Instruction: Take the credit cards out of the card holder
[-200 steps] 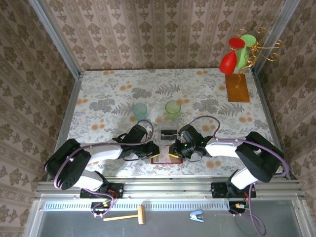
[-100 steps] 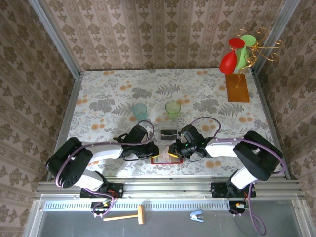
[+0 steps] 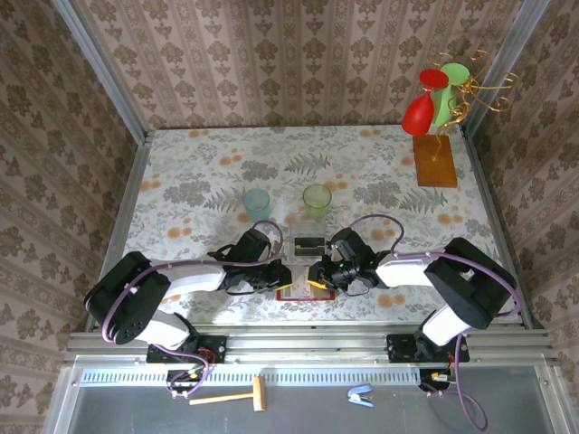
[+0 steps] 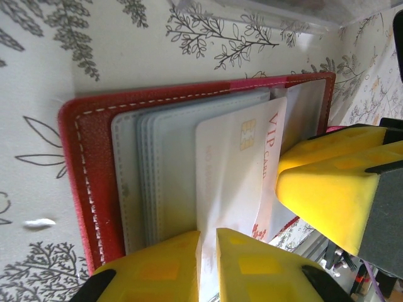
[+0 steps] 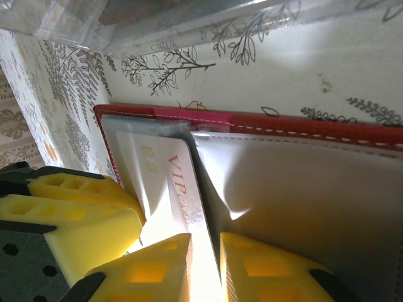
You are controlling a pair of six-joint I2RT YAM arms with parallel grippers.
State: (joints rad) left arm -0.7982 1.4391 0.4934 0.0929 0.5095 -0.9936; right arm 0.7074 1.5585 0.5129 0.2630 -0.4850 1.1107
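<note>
The left claw (image 4: 208, 264) is staying clamped on the white VIP card (image 4: 236, 163) and the right claw is still part open at it, both barely moving. The card holder (image 4: 85, 157) is lying unshifted, so extraction is probably still pending.

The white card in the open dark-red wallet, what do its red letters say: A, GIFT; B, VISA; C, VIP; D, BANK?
C: the white plastic card in the dark-red folding card holder reads VIP in red letters next to its chip.
</note>
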